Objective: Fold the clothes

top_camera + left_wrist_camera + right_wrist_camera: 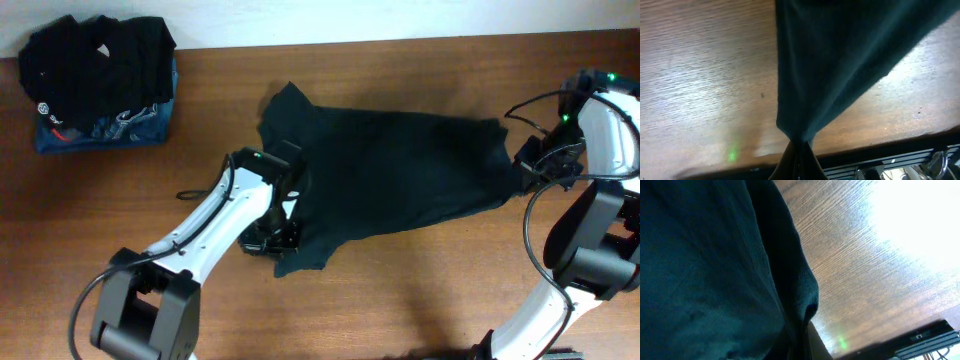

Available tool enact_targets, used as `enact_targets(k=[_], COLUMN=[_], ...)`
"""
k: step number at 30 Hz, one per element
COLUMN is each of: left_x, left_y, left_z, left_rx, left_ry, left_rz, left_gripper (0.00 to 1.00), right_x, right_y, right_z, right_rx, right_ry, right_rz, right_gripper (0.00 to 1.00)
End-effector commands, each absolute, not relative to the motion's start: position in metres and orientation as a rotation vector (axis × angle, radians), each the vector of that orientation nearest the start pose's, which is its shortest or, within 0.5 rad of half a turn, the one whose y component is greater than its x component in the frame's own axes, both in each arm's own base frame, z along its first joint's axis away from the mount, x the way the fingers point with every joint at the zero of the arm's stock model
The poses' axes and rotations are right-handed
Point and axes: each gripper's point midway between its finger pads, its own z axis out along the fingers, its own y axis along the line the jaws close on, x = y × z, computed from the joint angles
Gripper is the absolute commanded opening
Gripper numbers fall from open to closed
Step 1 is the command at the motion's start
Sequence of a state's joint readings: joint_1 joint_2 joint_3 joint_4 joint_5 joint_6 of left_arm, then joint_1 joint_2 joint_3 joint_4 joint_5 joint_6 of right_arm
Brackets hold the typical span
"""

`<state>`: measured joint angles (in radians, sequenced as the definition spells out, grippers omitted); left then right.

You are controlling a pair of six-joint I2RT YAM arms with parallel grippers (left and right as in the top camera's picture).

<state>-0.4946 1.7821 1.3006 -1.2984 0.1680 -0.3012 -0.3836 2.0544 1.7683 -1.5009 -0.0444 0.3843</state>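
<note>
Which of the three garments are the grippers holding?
The plain black soft garment spread out, pinched by the left gripper and right gripper; the black ribbed logo garment and blue printed garment sit stacked apart.

Robot lab, wooden table [400, 290]

clothes [400, 175] on table [400, 295], between left pincer [272, 238] and right pincer [522, 166], garment stack [100, 75] behind-left

Blk ribbed garment [95, 60] atop blue one [110, 128] — table [400, 300] top-left corner.
</note>
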Motion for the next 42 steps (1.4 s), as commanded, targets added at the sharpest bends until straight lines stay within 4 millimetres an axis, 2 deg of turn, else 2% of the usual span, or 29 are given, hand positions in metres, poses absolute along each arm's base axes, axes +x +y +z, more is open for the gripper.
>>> enact_targets(k=[1, 7, 13, 16, 24, 27, 33, 37, 42], left_x=[0.230, 0.230, 0.226, 0.230, 0.277, 0.296, 0.321, 0.342, 0.349], left_y=[-0.141, -0.139, -0.148, -0.150, -0.172, -0.181, -0.192, -0.184, -0.172], left_z=[0.078, 0.079, 0.081, 0.081, 0.098, 0.100, 0.104, 0.105, 0.105], left_rx=[0.268, 0.262, 0.258, 0.260, 0.280, 0.286, 0.293, 0.276, 0.237], left_ry=[3.370, 3.377, 3.394, 3.376, 3.178, 3.091, 2.976, 2.898, 2.889], left_rz=[-0.111, -0.124, -0.224, -0.235, -0.330, -0.367, -0.407, -0.303, -0.258], left_gripper=[0.00, 0.01, 0.01, 0.00, 0.01, 0.01, 0.01, 0.00, 0.00], right_x=[0.316, 0.317, 0.325, 0.333, 0.352, 0.374, 0.403, 0.417, 0.418], right_y=[-0.122, -0.119, -0.095, -0.087, -0.089, -0.087, -0.090, -0.094, -0.095], right_z=[0.106, 0.106, 0.106, 0.105, 0.103, 0.103, 0.104, 0.106, 0.106], right_rx=[1.240, 1.226, 1.107, 1.057, 1.026, 0.997, 0.957, 0.935, 0.933], right_ry=[3.100, 3.107, 3.151, 3.144, 3.076, 2.994, 2.884, 2.829, 2.825], right_rz=[0.035, 0.035, 0.021, 0.019, 0.044, 0.125, 0.165, 0.165, 0.165], right_gripper=[0.04, 0.04, 0.04, 0.04, 0.04, 0.04, 0.04, 0.04, 0.04])
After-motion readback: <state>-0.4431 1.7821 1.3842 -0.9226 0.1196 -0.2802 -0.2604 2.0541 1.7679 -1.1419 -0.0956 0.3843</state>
